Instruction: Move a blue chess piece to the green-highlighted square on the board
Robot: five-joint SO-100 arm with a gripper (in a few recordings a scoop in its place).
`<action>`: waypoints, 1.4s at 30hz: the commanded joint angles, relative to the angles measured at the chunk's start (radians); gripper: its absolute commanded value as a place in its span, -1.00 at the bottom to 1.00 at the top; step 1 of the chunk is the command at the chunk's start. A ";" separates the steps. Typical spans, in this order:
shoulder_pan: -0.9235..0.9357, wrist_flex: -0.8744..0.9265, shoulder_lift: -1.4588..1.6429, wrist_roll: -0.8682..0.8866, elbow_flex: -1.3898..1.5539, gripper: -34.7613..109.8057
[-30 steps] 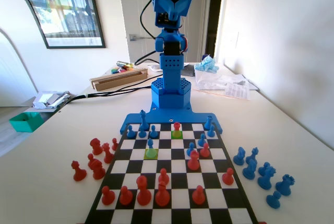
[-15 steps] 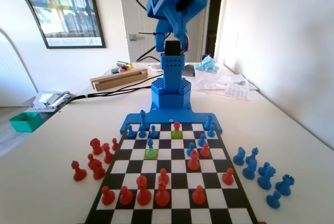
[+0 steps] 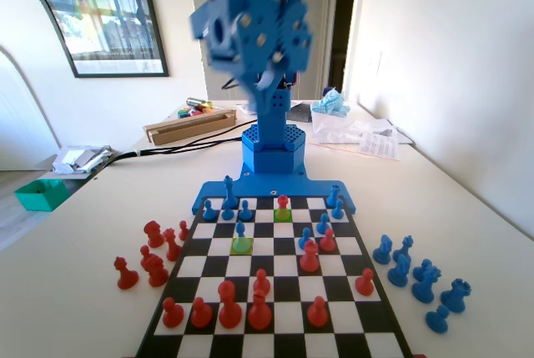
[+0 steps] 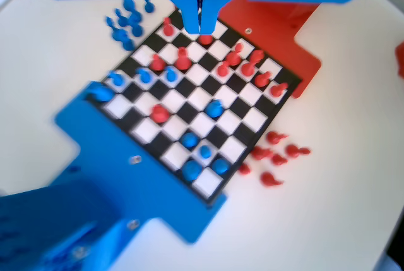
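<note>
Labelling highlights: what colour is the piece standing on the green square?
Blue: a small blue pawn stands on the green square. The fixed view shows it best.

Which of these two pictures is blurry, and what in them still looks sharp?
Fixed view: the raised blue arm is smeared by motion, but the board, the blue chess piece on the green-highlighted square and the other pieces are crisp in bright, even light. Wrist view: the whole picture is soft with motion blur, the gripper at the top edge with its jaws together, the pieces only coloured blobs.

Blue plastic arm — screws, black cables
</note>
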 commanded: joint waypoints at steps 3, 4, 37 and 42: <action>0.067 -0.018 -0.058 -0.130 0.028 -0.50; 0.072 -0.032 -0.067 -0.133 0.040 -0.48; -0.137 -0.641 -0.023 0.046 0.623 -0.34; -0.181 -0.681 -0.023 0.087 0.657 -0.34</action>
